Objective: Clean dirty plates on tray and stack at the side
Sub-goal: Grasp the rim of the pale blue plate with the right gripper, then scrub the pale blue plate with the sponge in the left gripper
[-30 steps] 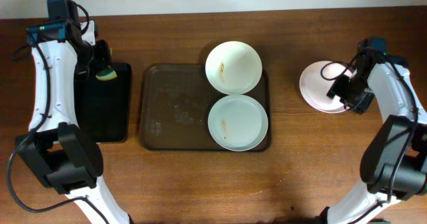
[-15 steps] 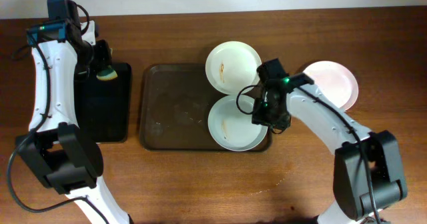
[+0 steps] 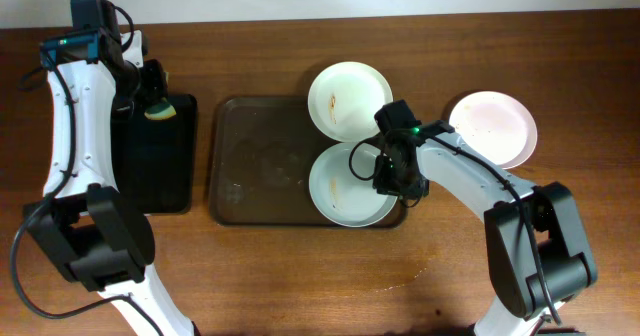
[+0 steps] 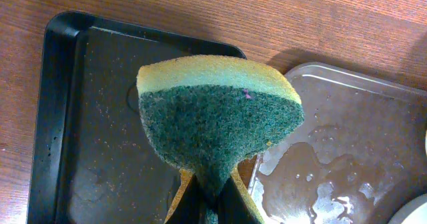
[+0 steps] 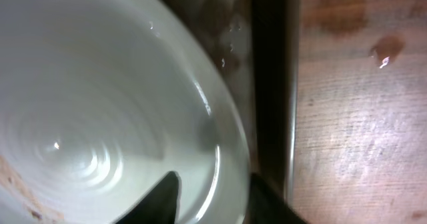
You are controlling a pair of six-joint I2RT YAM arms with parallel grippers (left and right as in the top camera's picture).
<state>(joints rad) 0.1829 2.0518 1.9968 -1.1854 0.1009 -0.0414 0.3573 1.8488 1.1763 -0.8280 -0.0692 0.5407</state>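
Note:
Two white plates with brown smears lie in the brown tray (image 3: 250,166): a far one (image 3: 348,100) and a near one (image 3: 345,186). A pinkish plate (image 3: 492,128) sits on the table to the right. My right gripper (image 3: 387,179) is open, its fingers (image 5: 215,177) straddling the near plate's (image 5: 100,117) right rim, one finger inside and one outside. My left gripper (image 3: 152,94) is shut on a yellow-green sponge (image 4: 217,117), held above the black tray (image 4: 87,117); its fingers (image 4: 213,201) pinch the sponge's lower end.
The narrow black tray (image 3: 160,166) lies left of the brown tray, whose wet left end shows in the left wrist view (image 4: 347,137). The brown tray's rim (image 5: 270,84) runs just right of the near plate, with bare wooden table (image 5: 360,117) beyond.
My right arm left the pinkish plate on the table and moved left to the near plate's right rim. The left arm and sponge have not moved.

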